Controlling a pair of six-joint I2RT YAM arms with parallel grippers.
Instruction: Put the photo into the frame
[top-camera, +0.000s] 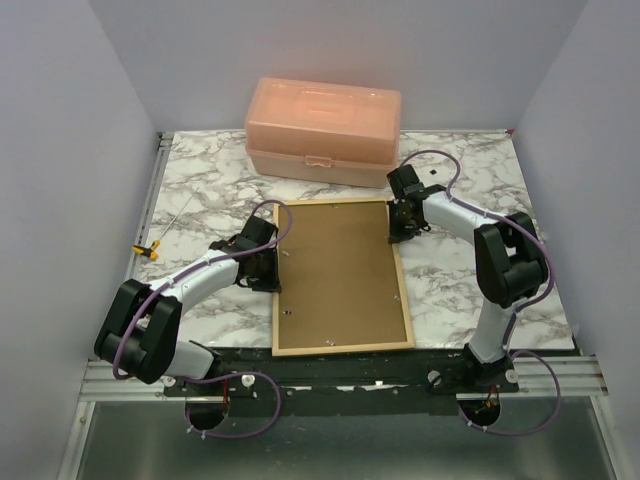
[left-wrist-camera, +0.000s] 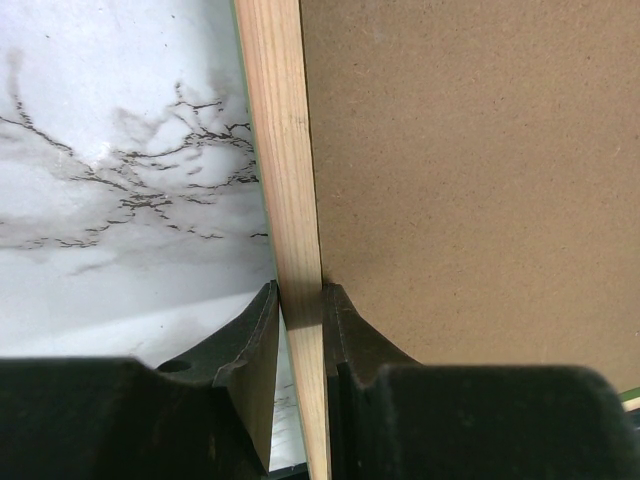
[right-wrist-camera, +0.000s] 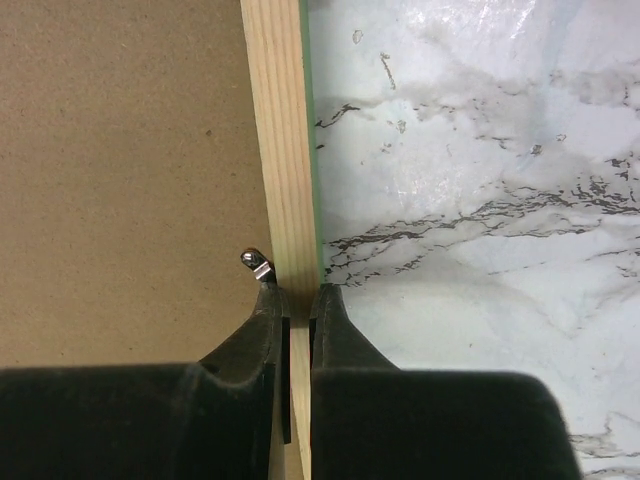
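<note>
Where the left arm (top-camera: 200, 275) and the right arm (top-camera: 455, 215) reach out from the near edge, we see one frame (left-wrist-camera: 282, 150) lying face down on the tabletop (top-camera: 200, 180). Its pale wood back is up, and one brown backing board (top-camera: 340, 270) sits inside it. About halfway along the left rail, the left jaws are clenched on the wood, one finger outside and one on the board side, with the rail filling the gap. Further away, near the far right corner, the right jaws are closed almost together. Their tips stand over the right rail, and the gap is narrower than the rail. One small metal tab (right-wrist-camera: 256, 262) lies just beside the inner tip. Left of the frame we count one thin tool (top-camera: 150, 248) with a yellow handle, and at the far edge one peach box (top-camera: 322, 120).
</note>
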